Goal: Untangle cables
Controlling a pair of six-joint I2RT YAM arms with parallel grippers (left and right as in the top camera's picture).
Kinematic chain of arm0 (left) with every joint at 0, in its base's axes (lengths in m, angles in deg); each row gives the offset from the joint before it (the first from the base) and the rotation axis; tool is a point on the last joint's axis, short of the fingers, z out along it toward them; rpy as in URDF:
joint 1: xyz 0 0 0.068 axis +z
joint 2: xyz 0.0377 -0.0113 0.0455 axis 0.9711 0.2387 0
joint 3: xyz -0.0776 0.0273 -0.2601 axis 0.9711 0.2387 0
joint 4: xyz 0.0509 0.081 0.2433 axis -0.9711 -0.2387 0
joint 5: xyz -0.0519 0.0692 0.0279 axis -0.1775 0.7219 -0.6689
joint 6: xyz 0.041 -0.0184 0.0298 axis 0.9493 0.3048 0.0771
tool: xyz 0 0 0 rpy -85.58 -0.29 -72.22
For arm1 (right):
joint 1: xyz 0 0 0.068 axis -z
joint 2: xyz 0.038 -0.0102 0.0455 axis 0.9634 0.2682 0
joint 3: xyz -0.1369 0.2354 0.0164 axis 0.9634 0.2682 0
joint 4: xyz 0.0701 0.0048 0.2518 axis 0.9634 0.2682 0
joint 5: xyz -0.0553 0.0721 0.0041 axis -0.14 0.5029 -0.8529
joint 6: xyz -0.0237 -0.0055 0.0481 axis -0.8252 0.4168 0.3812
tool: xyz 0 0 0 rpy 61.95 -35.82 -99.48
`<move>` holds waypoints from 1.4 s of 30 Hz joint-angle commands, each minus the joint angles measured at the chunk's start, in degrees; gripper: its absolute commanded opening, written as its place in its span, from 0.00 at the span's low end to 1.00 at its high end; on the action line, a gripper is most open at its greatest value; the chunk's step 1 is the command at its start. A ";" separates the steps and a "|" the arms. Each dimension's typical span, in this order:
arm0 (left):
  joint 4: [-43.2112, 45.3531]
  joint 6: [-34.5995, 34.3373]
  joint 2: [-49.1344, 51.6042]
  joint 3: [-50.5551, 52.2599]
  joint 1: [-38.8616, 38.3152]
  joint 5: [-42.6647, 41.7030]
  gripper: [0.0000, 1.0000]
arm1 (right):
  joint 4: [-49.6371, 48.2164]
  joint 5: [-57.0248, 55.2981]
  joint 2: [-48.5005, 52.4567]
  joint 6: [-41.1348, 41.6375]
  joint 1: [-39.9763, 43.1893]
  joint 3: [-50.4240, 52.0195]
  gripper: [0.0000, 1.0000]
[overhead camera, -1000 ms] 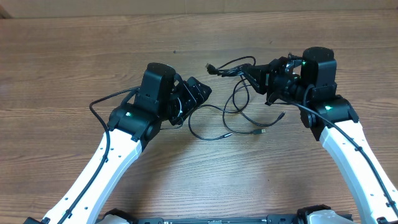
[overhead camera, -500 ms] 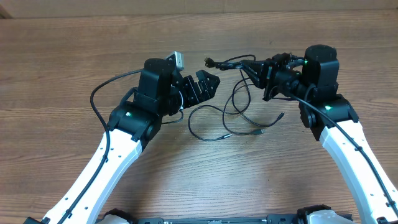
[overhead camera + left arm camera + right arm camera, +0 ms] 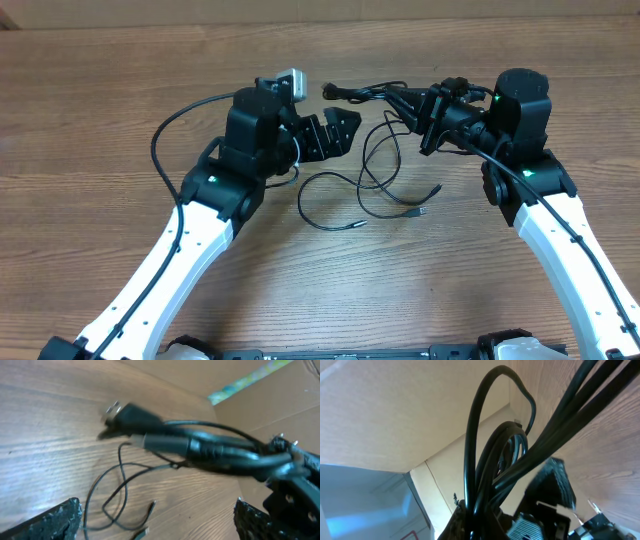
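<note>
Left fingers [image 3: 346, 122] raised, spread, right fingers [image 3: 412, 112] gripping cables [image 3: 362, 93], two arms [image 3: 180, 250]

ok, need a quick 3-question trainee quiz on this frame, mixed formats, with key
1. True or false: the left fingers are clamped on the thin black cables.
2. Which holds the lifted cable bundle? A) left fingers B) right fingers C) neither
3. What do the cables' hanging loops and loose plug ends rest on?
Key: 1 false, they stand open and empty; 2 B; 3 the brown wooden table.
</note>
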 commanded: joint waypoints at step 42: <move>13.51 -2.67 5.53 -1.01 -4.15 10.19 0.91 | -2.73 3.76 -0.13 2.34 0.15 -1.18 0.04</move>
